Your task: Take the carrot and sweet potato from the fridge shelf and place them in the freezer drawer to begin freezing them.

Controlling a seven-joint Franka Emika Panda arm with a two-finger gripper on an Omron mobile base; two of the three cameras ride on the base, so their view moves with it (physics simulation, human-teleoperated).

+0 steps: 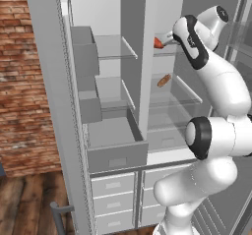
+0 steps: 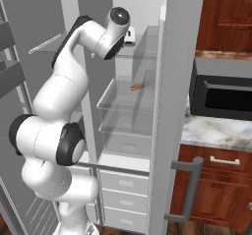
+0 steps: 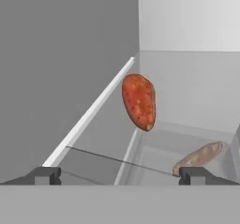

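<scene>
Red-orange and speckled, the sweet potato [image 3: 138, 101] lies on the upper fridge shelf [image 1: 165, 52] in the right-hand compartment, seen in the left base view just beside the hand and in the hand view ahead of the gripper [image 3: 120, 175], apart from both tips. Its jaws stand wide open with nothing between them. A brownish-orange elongated piece [image 1: 164, 80] rests on the shelf below, and the freezer drawer [image 1: 116, 150] stands pulled out at the lower left.
</scene>
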